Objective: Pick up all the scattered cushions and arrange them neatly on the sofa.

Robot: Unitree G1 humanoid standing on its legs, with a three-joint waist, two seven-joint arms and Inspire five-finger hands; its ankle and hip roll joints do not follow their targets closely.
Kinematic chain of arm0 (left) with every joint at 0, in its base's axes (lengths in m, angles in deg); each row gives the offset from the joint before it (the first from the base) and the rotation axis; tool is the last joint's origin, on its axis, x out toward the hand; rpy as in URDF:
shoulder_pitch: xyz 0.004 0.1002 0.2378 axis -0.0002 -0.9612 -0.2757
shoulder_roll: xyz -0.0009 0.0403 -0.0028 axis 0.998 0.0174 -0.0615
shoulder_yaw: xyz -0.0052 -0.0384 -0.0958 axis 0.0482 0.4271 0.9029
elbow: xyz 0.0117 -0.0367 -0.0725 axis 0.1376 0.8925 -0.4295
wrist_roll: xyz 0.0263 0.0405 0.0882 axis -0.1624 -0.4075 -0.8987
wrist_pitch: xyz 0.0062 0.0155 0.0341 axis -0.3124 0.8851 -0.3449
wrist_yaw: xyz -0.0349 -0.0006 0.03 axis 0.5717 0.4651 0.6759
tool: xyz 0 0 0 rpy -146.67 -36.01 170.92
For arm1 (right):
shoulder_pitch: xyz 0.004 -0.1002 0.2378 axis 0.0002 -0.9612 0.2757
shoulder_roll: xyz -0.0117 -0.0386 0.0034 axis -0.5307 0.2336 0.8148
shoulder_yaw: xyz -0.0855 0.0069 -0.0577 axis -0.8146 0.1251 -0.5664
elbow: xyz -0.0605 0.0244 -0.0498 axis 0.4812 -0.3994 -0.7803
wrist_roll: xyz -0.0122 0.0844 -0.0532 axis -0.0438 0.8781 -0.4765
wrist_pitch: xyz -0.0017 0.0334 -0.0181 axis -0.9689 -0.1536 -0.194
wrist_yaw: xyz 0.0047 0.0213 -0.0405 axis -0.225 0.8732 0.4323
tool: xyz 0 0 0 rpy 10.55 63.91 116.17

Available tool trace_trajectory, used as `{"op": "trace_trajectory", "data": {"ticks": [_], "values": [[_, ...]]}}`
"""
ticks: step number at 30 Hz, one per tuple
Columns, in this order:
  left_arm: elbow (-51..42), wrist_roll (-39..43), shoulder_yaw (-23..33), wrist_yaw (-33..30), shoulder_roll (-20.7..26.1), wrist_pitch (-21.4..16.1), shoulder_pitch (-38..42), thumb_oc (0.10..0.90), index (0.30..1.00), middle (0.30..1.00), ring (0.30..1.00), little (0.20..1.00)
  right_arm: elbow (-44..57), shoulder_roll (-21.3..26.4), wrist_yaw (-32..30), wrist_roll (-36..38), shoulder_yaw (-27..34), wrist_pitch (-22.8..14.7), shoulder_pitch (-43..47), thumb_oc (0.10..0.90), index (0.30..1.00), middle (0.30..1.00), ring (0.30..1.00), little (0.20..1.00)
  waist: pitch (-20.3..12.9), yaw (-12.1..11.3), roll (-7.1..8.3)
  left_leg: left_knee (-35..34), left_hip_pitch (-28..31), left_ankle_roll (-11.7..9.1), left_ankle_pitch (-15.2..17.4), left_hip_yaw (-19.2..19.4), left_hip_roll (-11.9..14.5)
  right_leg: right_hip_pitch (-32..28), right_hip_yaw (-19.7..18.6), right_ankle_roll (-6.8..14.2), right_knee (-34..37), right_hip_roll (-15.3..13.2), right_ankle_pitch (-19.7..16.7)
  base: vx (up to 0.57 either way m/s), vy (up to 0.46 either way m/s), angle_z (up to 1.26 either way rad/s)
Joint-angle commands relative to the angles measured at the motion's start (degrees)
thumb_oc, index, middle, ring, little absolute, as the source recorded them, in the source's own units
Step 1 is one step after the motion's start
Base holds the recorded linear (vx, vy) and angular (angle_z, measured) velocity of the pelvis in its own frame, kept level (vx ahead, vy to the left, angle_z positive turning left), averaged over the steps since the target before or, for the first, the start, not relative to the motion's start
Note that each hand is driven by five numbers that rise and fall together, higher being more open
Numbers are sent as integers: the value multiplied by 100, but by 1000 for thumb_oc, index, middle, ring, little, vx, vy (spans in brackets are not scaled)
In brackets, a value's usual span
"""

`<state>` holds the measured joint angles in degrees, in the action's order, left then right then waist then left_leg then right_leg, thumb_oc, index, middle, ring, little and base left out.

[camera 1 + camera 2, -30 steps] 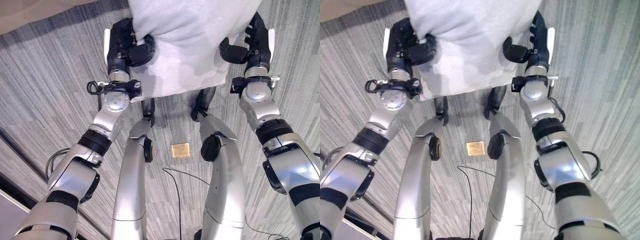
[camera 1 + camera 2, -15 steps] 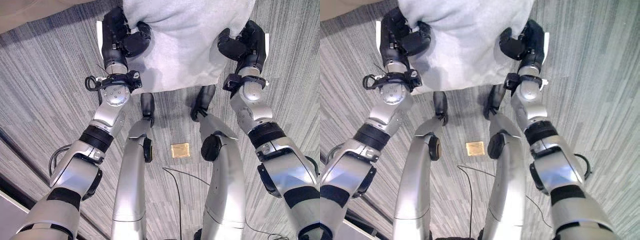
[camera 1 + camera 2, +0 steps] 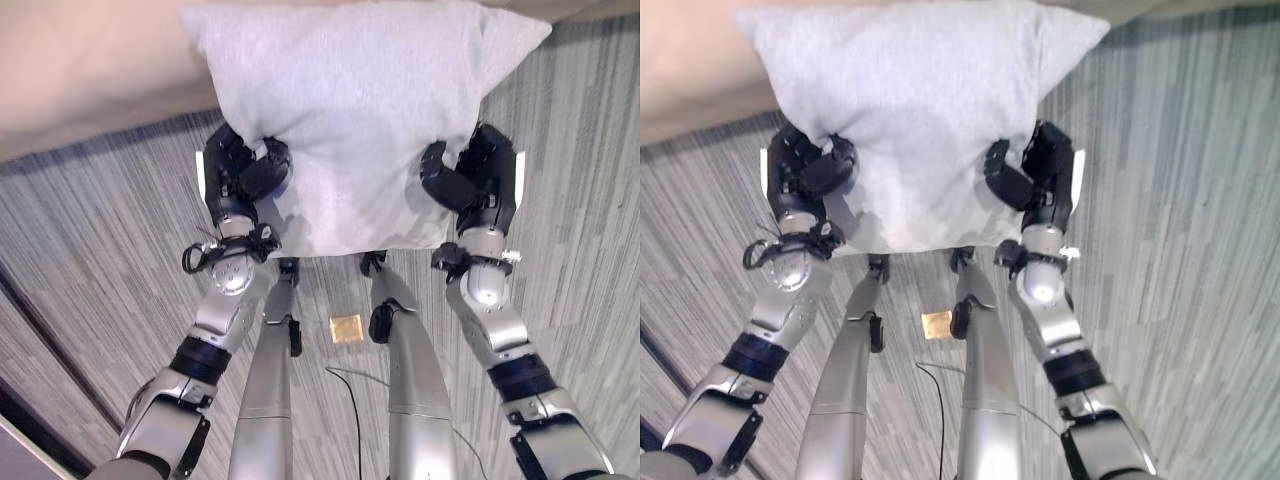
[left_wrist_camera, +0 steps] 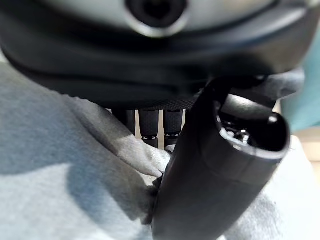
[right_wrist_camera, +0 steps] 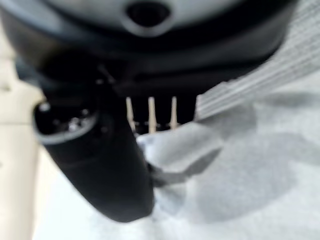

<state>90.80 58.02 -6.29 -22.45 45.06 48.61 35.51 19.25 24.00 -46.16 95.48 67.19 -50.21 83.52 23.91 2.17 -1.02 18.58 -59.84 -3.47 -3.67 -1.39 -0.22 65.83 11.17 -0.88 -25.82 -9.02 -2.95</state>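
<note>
A pale grey cushion fills the upper middle of the left eye view, held up off the floor between the two hands, its top edge reaching over the beige sofa that runs across the upper left of the frame. The left hand grips the cushion's lower left side and the right hand its lower right side; both wrist views show a thumb pressed into creased grey cloth with the fingers curled behind it, so each hand is clenched on the cushion. Below the cushion lies striped grey carpet, with a small square brass floor plate in the lower middle. The step in hand looks like the carry-and-place: the cushion is lifted and being brought to the sofa. The next move would call for reaching further forward until the cushion rests on the sofa's seat, then letting go with both hands evenly so it sits square and does not tip back toward the floor. Against the frame of a second ago, the whole picture has shifted, so the camera has tilted up: the sofa takes far more of the upper frame and the cushion's full outline, top corners included, is in sight. The arms have stretched further out, and the left grip is unchanged while the right hand has just closed.
</note>
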Motion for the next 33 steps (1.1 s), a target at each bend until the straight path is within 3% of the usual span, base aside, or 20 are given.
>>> {"op": "trace_trajectory", "data": {"ticks": [1,3,5,6,7,9,13,15,18,20,23,25,27,28,29,30,31,33], "values": [[-935,-689,-905,924,-466,-1161,454,400,300,300,300,300,1027,-375,509,-775,-587,-1125,401,400,300,300,300,300,-956,-59,-323,-719,332,-217,-274,-308,93,-678,83,599,-93,95,695,-10,-122,20],[-1084,-1033,-1084,1180,-157,-1137,22,400,300,300,300,300,1233,-314,739,-592,-439,-1185,-215,400,300,300,300,300,-1169,-16,-280,-1093,1384,-306,-306,-271,181,-1725,276,591,443,158,661,-7,-111,14],[-1137,-1081,-1128,1254,-94,-1133,-134,400,300,300,300,300,1317,-303,813,-540,-367,-1180,-397,400,300,300,300,300,-1179,-3,-257,-1142,1684,-311,-285,-251,212,-2061,330,580,599,174,653,57,-79,-3],[-1236,-978,-1093,1466,55,-1161,-544,400,300,300,300,300,1529,-218,909,-565,-178,-1171,-817,400,300,300,300,300,-1326,29,-187,-1211,2428,-356,-204,-187,263,-2934,443,575,971,224,630,93,-107,-17],[-1259,-938,-1074,1516,92,-1170,-688,400,300,300,300,300,1558,-196,936,-566,-130,-1152,-965,400,300,300,300,300,-1323,40,-169,-1190,2664,-365,-171,-139,297,-3221,469,565,1063,238,622,140,-168,-6],[-1234,-824,-922,1702,170,-1183,-1158,400,300,300,300,300,1734,-104,1001,-766,127,-1093,-1418,400,300,300,300,300,-1464,107,-54,-961,3482,-407,41,41,394,-4392,450,507,1558,378,667,158,-140,5],[-1164,-758,-740,1794,163,-1095,-1632,400,300,300,300,300,1816,-85,1108,-860,341,-992,-1893,400,300,300,300,300,-1737,160,79,-357,4191,-437,166,192,548,-5593,243,419,2075,634,765,166,-64,-6],[-1214,-751,-745,1844,164,-1059,-1754,400,300,300,300,300,1860,-94,1186,-830,362,-931,-2017,400,300,300,300,300,-1793,151,129,-137,4257,-424,52,59,470,-5832,113,424,2180,639,739,101,48,-31],[-1162,-819,-791,1853,77,-973,-1895,400,300,300,300,300,1909,-106,1220,-932,416,-844,-2167,400,300,300,300,300,-1933,117,204,-467,4479,-286,339,-32,243,-6171,-85,486,2371,611,670,149,70,-57],[-1117,-878,-863,1831,30,-881,-1902,400,300,300,300,300,1921,-136,1176,-976,422,-790,-2208,400,300,300,300,300,-1974,72,229,-651,4480,-249,348,-83,36,-6336,-232,526,2440,627,599,134,87,-56],[-1100,-858,-879,1893,-41,-886,-1912,400,300,300,300,300,1987,-154,1207,-1015,471,-761,-2293,400,300,300,300,300,-2035,66,205,-814,4771,-197,433,-57,23,-6471,-423,582,2517,639,578,122,118,-67],[-1123,-835,-911,1959,-71,-843,-2034,400,300,300,300,300,1986,-226,1262,-998,475,-701,-2331,400,300,300,300,300,-2124,112,160,-1086,5210,-43,575,74,-7,-6522,-643,674,2379,570,568,141,203,-92],[-1154,-803,-943,2021,-55,-804,-2039,400,300,300,300,300,1979,-300,1303,-998,405,-642,-2272,400,300,300,300,300,-2039,46,136,-1115,5392,99,691,280,2,-6366,-760,785,1874,517,579,29,192,-116],[-1142,-795,-960,2052,-31,-800,-2059,400,300,300,300,300,1981,-333,1331,-1056,360,-615,-2236,400,300,300,300,300,-1975,23,124,-1125,5491,175,737,376,26,-6188,-825,920,1461,499,498,-13,199,-160],[-1078,-763,-986,2027,7,-799,-2051,400,300,300,300,300,1936,-389,1354,-1137,244,-544,-2121,400,300,300,300,300,-1809,0,103,-1077,5571,330,781,539,68,-5684,-985,1200,536,467,246,-16,134,-153],[-1078,-763,-986,2027,7,-799,-2051,400,300,300,300,300,1936,-389,1354,-1137,244,-544,-2121,400,300,300,300,300,-1809,0,103,-1077,5571,330,781,539,68,-5684,-985,1200,536,467,246,-1,147,-81],[-1012,-823,-1006,2003,19,-779,-2028,400,300,300,300,300,1854,-540,1436,-1036,116,-515,-2145,400,300,300,300,300,-1746,-13,44,-1117,5793,433,942,720,80,-5298,-593,1257,183,127,176,60,52,-66],[-1027,-828,-969,2028,56,-760,-2084,400,300,300,300,300,1785,-592,1463,-975,73,-510,-2121,400,300,300,300,300,-1801,-47,12,-1234,5926,438,1015,865,124,-5250,-111,1174,581,-253,189,104,-13,-48]]}}
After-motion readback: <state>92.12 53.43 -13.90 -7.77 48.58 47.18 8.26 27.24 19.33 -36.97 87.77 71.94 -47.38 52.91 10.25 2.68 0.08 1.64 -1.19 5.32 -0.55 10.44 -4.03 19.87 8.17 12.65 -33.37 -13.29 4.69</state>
